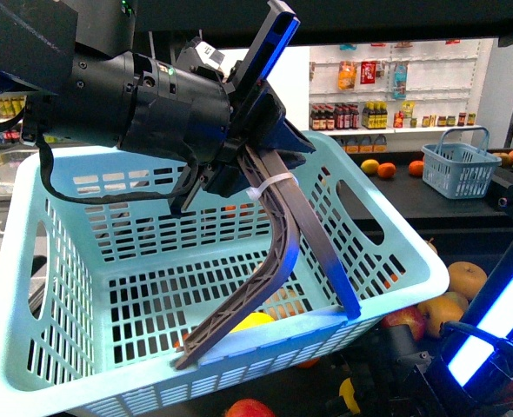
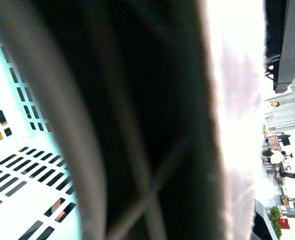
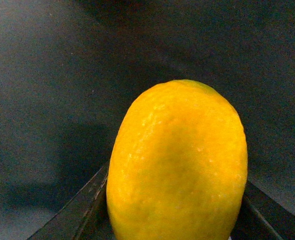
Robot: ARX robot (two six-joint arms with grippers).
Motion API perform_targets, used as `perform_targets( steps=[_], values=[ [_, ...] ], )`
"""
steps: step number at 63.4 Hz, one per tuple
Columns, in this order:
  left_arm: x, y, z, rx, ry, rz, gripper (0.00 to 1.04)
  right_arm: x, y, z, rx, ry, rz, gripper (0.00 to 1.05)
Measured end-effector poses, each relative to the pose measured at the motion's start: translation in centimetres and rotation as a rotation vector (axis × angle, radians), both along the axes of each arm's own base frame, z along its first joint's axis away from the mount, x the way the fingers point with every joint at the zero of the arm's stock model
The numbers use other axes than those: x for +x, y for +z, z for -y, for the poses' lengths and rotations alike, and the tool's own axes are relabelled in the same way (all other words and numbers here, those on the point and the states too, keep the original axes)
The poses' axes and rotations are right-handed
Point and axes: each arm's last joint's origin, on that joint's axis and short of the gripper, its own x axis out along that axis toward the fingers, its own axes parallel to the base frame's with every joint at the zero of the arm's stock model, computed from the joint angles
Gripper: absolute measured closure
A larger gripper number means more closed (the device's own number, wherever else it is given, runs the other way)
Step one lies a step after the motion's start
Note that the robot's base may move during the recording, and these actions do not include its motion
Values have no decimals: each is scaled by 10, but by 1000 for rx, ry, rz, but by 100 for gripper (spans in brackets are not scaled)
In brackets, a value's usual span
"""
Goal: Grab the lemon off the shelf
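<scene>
In the right wrist view the bright yellow oval lemon fills the middle, with my right gripper shut on it; dark fingers show on either side against a dark grey surface. In the front view that arm's blue-lit part and dark gripper show with the lemon at the lower right. My left gripper is shut on the near rim of a tilted pale blue slotted basket, which hangs in front of the black shelf. The left wrist view is mostly a blurred dark finger beside the basket wall.
A small blue basket and oranges sit on the shelf's upper tray. A golden round fruit and red apples lie lower right. White store shelving with bottles stands behind.
</scene>
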Motion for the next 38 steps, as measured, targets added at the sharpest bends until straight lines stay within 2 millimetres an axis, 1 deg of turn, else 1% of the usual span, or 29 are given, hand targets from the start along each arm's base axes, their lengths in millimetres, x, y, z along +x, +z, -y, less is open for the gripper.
perform_targets(
  steps=[1,6,16,22,34,38],
  values=[
    [0,0,0,0,0,0,93,0,0,1,0,-2,1,52],
    [0,0,0,0,0,0,93,1,0,3,0,-7,4,56],
    [0,0,0,-3,-5,-2,93,-2,1,10,-1,-16,5,57],
    [0,0,0,-10,-11,-12,93,-8,6,19,-10,-16,9,57],
    [-1,0,1,-24,-17,-31,93,-24,35,51,-24,3,41,58],
    [-1,0,1,-24,-18,-31,93,-31,49,70,-37,-4,51,58]
  ],
)
